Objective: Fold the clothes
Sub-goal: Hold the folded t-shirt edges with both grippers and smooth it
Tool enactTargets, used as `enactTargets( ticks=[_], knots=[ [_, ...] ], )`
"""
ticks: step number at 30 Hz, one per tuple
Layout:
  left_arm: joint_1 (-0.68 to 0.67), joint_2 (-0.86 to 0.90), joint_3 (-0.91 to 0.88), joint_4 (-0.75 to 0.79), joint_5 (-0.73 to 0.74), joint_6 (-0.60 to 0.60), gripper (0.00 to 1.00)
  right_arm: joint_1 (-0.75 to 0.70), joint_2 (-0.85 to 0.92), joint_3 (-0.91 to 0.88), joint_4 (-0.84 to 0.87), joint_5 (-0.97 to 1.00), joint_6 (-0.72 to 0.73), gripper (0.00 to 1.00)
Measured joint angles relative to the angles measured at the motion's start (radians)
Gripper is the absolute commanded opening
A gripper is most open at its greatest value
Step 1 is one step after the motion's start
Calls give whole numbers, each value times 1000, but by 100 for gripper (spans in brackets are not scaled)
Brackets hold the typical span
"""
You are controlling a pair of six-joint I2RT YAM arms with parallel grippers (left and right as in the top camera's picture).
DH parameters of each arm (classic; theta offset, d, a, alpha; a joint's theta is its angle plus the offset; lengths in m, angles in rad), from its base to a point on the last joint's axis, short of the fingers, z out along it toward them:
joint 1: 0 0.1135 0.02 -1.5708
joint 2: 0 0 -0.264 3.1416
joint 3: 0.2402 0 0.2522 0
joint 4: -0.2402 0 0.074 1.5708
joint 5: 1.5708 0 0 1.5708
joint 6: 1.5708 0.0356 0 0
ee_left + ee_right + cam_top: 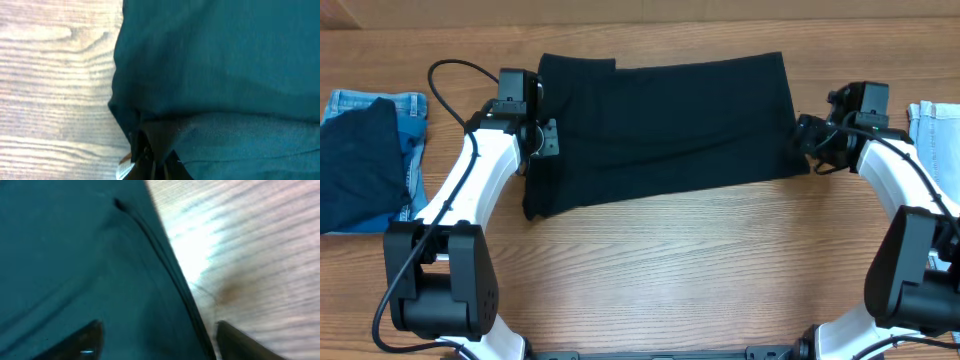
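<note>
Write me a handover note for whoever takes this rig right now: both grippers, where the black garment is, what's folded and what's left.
Left gripper: shut on the left edge of the thin black fabric garment.
Right gripper: open, straddling the garment's right edge, holding nothing.
Garment: spread flat as a wide band across the wooden table, between the arms.
Done: apparently one lengthwise fold; layers show at the top left corner.
Left: likely regrip the right edge, fold it across, then release.
</note>
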Motion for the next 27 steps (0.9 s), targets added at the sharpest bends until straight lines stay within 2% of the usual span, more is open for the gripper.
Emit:
enactTargets(
  ticks=[8, 12, 14, 19, 22, 23, 26, 27],
  knots=[
    [0, 2, 0, 19, -4, 0, 7, -1, 15, -67, 37, 92, -45, 61],
    [0, 2, 0, 19, -3, 0, 7, -1, 68, -72, 70, 86, -64, 56],
    [0, 2, 0, 19, -3, 0, 7, -1, 72, -72, 79, 77, -71, 49],
    [0, 2, 0, 18, -3, 0, 7, -1, 73, -72, 89, 20, -97, 48],
    [0, 2, 0, 18, -3, 0, 7, -1, 73, -72, 85, -20, -106, 34],
    [0, 2, 0, 18, -3, 0, 7, -1, 73, -72, 81, -26, -109, 33],
    [0, 2, 0, 18, -3, 0, 7, -1, 73, -72, 73, -38, -115, 33],
    [0, 2, 0, 18, -3, 0, 8, -1, 73, -72, 71, -39, -116, 40]
  ],
)
